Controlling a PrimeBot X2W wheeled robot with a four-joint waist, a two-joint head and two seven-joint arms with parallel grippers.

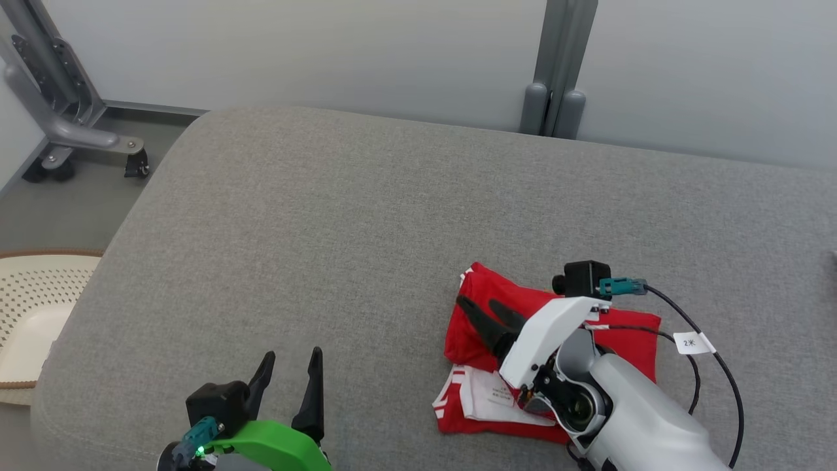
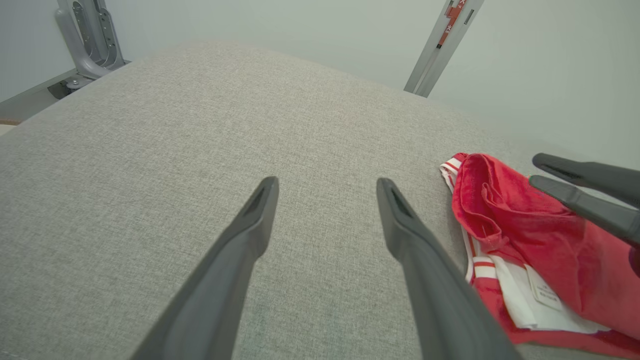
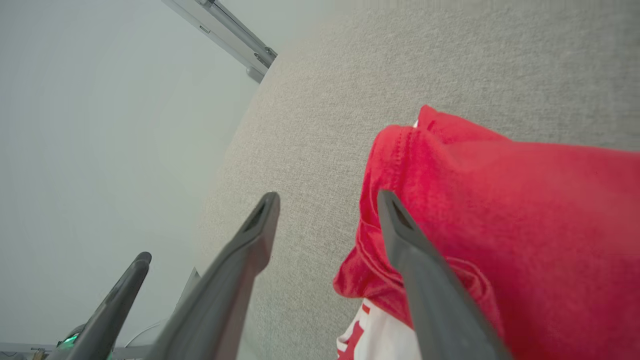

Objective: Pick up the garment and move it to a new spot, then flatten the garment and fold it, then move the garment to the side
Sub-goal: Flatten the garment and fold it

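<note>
The garment [image 1: 631,353] is red with white trim and a white label, and it lies folded in a small bundle on the grey cushioned surface [image 1: 340,229] at the lower right. My right gripper [image 1: 477,302] hovers open at the garment's left edge and holds nothing. In the right wrist view this gripper [image 3: 328,196] has one finger over the red cloth [image 3: 500,200] and the other over bare grey fabric. My left gripper [image 1: 292,354] stands open at the lower left, well apart from the garment. Between its fingers, the left wrist view of the left gripper [image 2: 327,182] has only grey surface, with the garment [image 2: 525,225] to the right.
A cream perforated basket [image 1: 39,307] sits off the surface's left edge. A grey wheeled metal stand [image 1: 65,124] is on the floor at the far left, and a grey post [image 1: 556,65] stands against the wall behind. A black cable with a white tag [image 1: 693,342] trails from my right wrist.
</note>
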